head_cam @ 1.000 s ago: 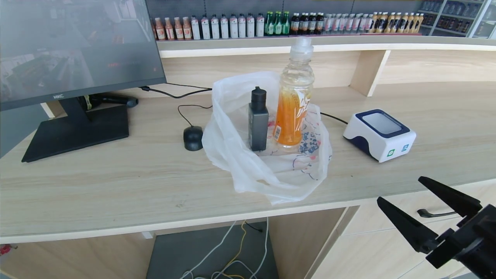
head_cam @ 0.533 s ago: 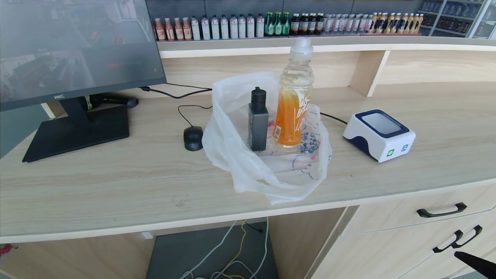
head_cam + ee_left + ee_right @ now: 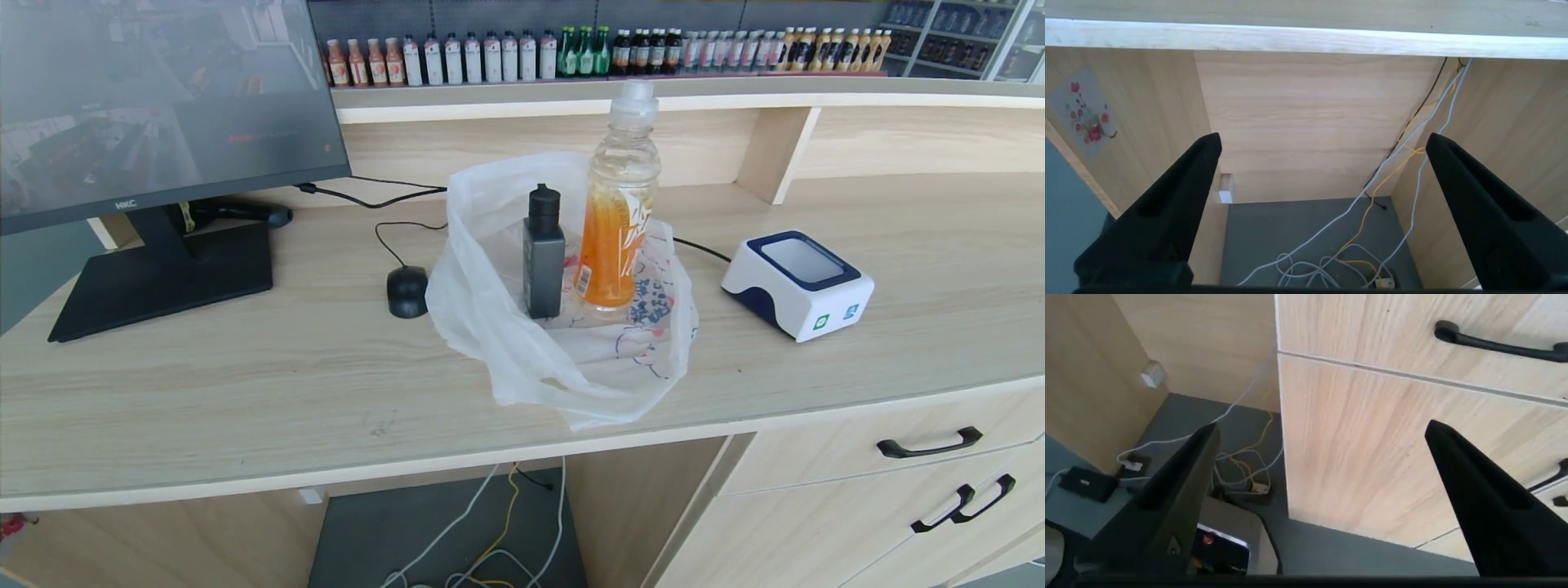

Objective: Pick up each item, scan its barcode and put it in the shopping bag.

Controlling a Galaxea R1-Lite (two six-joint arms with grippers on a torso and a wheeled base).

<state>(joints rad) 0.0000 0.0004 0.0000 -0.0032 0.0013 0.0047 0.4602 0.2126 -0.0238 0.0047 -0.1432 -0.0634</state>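
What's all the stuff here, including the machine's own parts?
counter: one, pale wood, foreground
shopping bag: one, clear white, mid-counter
orange drink bottle: one, orange, upright in the bag
dark bottle: one, dark grey, upright beside it
scanner: one, white and navy, right of the bag
mouse: one, black, left of bag
monitor: one, black, far left
shelf bottles: one row, mixed colours, behind the counter
drawer handles: three, black, lower right
cables: several, white and yellow, under counter
left gripper: one, black, open under the counter
right gripper: one, black, open near the drawer handles
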